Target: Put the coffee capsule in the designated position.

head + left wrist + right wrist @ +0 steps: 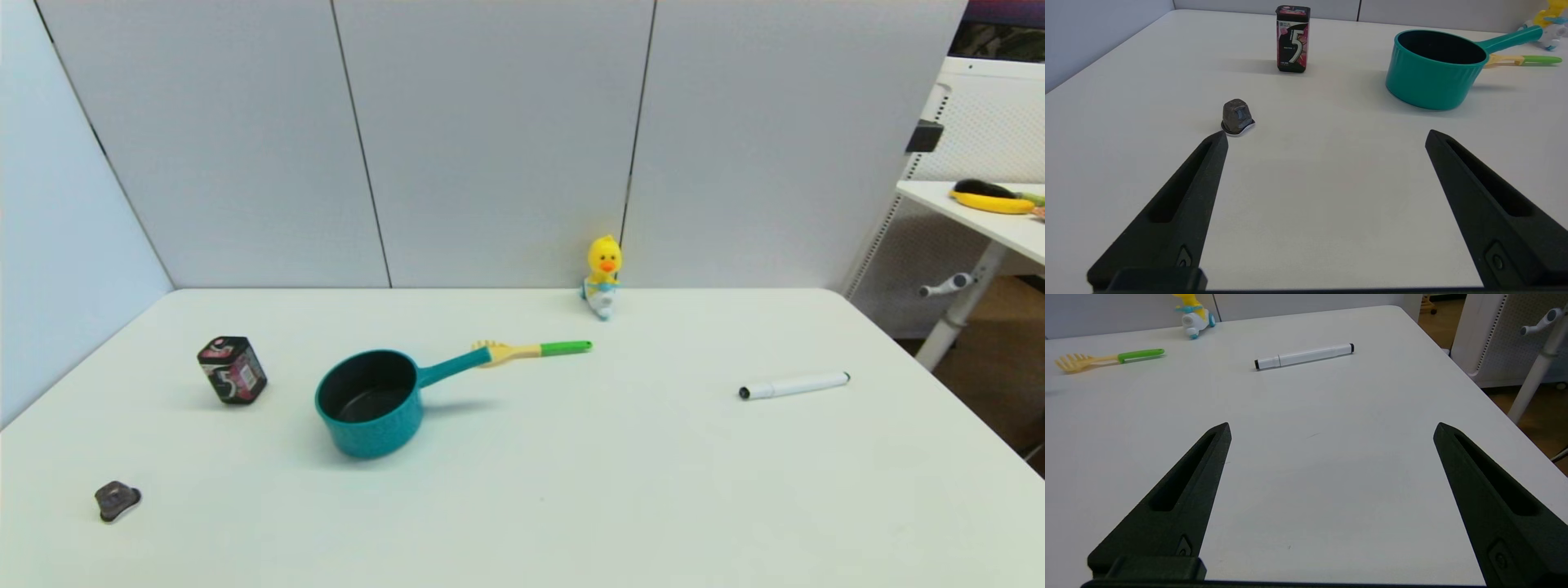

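The coffee capsule [117, 500] is a small dark grey-brown pod with a pale rim, resting rim-down on the table near the front left corner. In the left wrist view the capsule [1237, 116] lies just beyond one fingertip of my left gripper [1327, 136], which is open and empty. My right gripper [1331, 428] is open over bare table on the right side, holding nothing. Neither arm shows in the head view.
A teal saucepan [371, 404] stands left of centre, its handle over a yellow-and-green fork [531, 351]. A black tin [233, 370] sits at the left, a duck toy [603, 276] by the back wall, a white marker [793, 385] at the right.
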Controlling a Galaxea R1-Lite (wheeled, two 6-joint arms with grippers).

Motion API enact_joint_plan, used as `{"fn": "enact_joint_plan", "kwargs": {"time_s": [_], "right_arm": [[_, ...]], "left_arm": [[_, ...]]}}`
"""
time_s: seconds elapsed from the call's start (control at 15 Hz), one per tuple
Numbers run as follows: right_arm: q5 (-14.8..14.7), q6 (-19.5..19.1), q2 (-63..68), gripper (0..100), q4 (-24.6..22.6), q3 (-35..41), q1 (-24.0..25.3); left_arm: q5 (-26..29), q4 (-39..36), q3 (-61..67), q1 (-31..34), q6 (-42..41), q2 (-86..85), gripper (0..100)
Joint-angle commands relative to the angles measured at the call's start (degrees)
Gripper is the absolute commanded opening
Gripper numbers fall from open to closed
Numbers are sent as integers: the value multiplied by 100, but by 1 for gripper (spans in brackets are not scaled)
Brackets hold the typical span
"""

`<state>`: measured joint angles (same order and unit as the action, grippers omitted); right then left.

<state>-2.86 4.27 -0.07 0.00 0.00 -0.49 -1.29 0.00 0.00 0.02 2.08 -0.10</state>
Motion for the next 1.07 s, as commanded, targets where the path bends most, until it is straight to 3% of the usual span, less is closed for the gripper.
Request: {"fn": "enact_joint_plan", "kwargs": {"time_s": [0.07, 0.87, 1.07], "right_arm": [[-4, 22, 7, 100, 0, 0, 5], [-4, 22, 7, 100, 0, 9, -4], [-4, 22, 7, 100, 0, 0, 5]], "left_arm": [[-3, 0, 0, -2, 2, 10, 100], [-11, 0, 0, 6, 11, 10, 100], [-161, -26, 0, 6, 398, 10, 100]]}}
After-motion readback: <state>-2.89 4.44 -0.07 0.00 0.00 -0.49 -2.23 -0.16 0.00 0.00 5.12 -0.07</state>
